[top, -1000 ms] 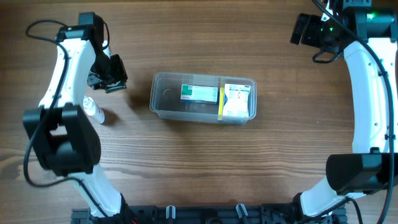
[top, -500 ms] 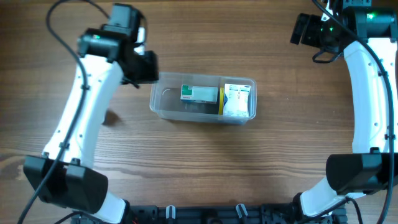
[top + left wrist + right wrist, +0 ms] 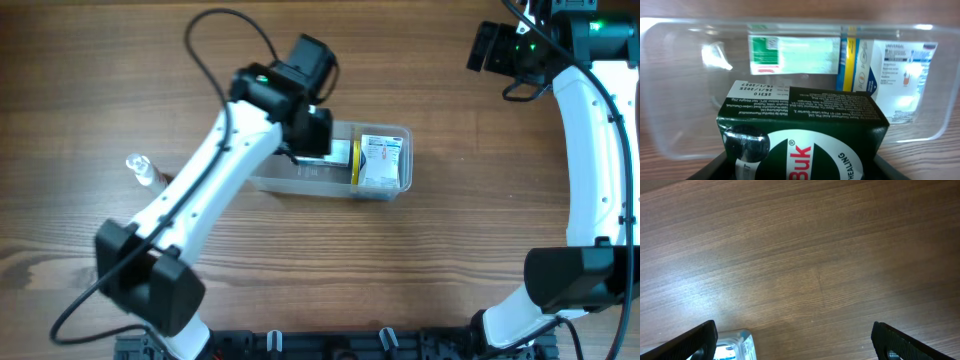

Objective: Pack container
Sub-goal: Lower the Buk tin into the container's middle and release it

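The clear plastic container (image 3: 400, 133) sits mid-table. It also shows in the left wrist view (image 3: 685, 125). Inside it lie a green-and-white box (image 3: 790, 54) and a white-and-blue box with a yellow stripe (image 3: 380, 160), also seen in the left wrist view (image 3: 890, 75). My left gripper (image 3: 305, 135) is over the container's left part, shut on a dark green box (image 3: 805, 135) with a white oval label. My right gripper (image 3: 495, 50) is open and empty at the far right, well away from the container; its view shows only a corner of the container (image 3: 740, 345).
A small clear bottle (image 3: 145, 172) stands on the wooden table (image 3: 450, 260) to the left of the container. The left arm stretches diagonally from the front left across to the container.
My left gripper has moved right from the small bottle's area to above the container's left part, carrying the dark green box. The right arm has not moved.
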Tool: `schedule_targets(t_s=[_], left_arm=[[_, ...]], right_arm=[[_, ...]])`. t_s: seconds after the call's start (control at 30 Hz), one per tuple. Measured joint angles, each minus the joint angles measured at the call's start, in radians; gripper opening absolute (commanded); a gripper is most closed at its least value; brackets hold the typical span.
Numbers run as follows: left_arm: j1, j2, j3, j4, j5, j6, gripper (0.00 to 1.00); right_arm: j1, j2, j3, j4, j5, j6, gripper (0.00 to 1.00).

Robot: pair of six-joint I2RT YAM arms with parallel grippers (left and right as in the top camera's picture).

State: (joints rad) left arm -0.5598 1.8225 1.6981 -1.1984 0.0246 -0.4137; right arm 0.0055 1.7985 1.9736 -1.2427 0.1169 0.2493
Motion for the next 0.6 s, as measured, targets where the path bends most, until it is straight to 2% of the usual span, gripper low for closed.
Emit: schedule_targets(t_s=[0.23, 0.6], left_arm=[[-0.053, 0.112, 0.0, 0.005, 0.0, -0.028, 0.57], [-0.061, 0.219, 0.0, 0.015, 0.003, -0.049, 0.57]], right_arm=[[0.0, 0.0, 0.0, 0.0, 0.0, 0.0, 1.0], [0.0, 0.0, 0.0, 0.0, 0.0, 0.0, 1.0]])
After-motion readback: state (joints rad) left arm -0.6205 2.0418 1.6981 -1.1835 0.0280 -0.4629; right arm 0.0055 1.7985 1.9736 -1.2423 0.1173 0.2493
